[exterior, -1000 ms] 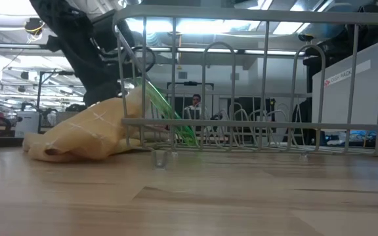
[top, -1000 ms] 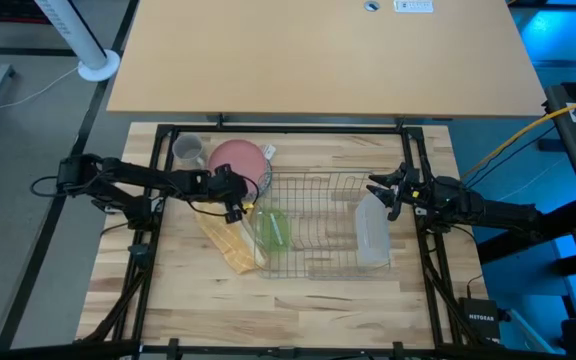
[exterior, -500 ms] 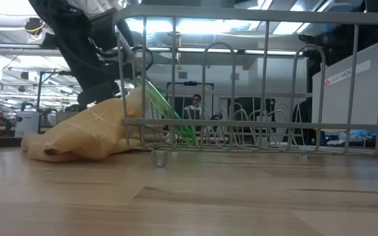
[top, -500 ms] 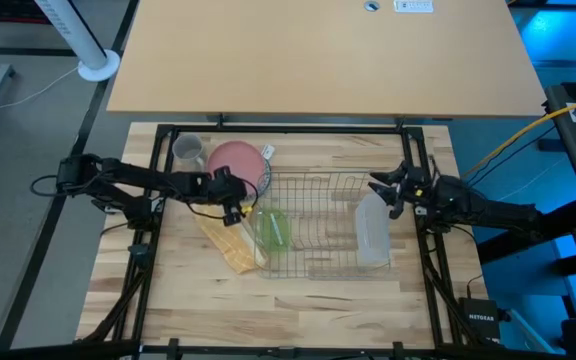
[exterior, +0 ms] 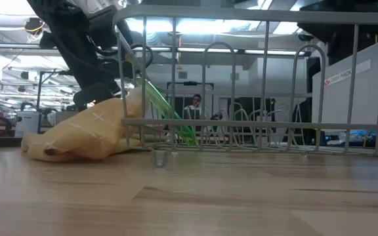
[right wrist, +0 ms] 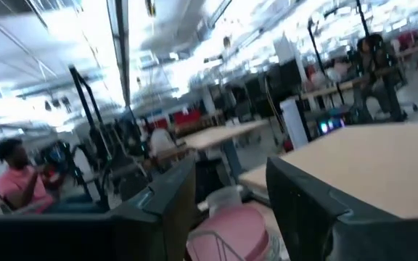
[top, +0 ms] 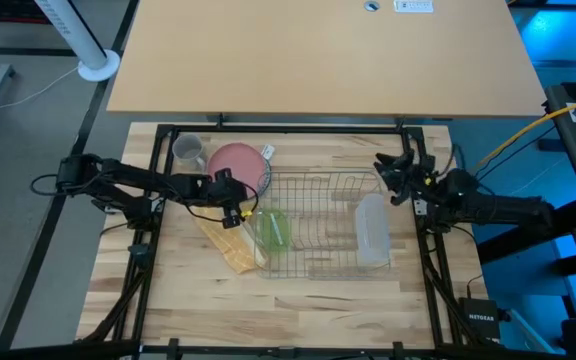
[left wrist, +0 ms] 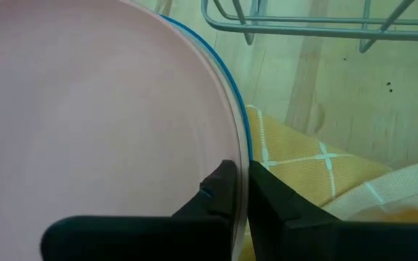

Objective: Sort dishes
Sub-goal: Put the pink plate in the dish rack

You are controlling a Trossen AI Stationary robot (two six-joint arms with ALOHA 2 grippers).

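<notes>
A pink plate lies at the far left of the table, beside the wire rack. It fills the left wrist view, with a blue-edged rim close behind its edge. My left gripper is shut on the plate's near right rim. A small grey mug stands left of the plate. A translucent green bowl leans inside the rack's left end. My right gripper is open and empty, above the rack's far right corner. My left gripper pinches the pink plate's rim between its two fingers. One finger lies on the pink face and the other outside the rim. The fingers come from the table's left. The plate is not lifted.
A yellow checked cloth lies bunched against the rack's left side and also shows in the low view. A clear oblong plastic tray lies in the rack's right end. People show in the room beyond the table.
My right gripper has drawn away from the clear tray's far end, toward the table's far edge, and stays open. My left gripper stays shut on the pink plate's rim.
</notes>
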